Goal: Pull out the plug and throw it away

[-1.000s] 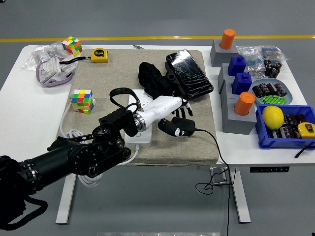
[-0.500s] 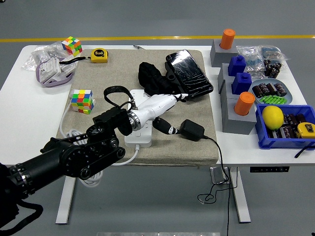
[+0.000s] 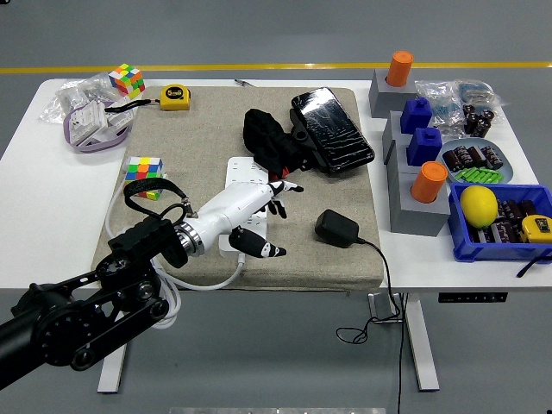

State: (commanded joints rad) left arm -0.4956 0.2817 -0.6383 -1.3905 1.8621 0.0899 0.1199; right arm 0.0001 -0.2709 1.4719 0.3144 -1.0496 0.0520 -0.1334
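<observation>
The black plug adapter [image 3: 337,228] lies on the beige mat [image 3: 207,112], right of the white power strip [image 3: 246,185], with its black cable running off the table's front edge. My left hand [image 3: 263,220] is white with black fingertips. It hovers over the lower end of the power strip, fingers spread and empty, well left of the plug. My right arm is out of view.
A black pouch [image 3: 332,129] and black cloth [image 3: 272,142] lie behind the strip. A Rubik's cube [image 3: 144,176] sits on the mat's left. Grey stands with blue and orange blocks [image 3: 423,164] and a blue bin with a lemon [image 3: 479,207] fill the right side.
My left hand let go of the plug, which now lies on the mat to the right. The hand and arm drew back to the left and down, over the power strip.
</observation>
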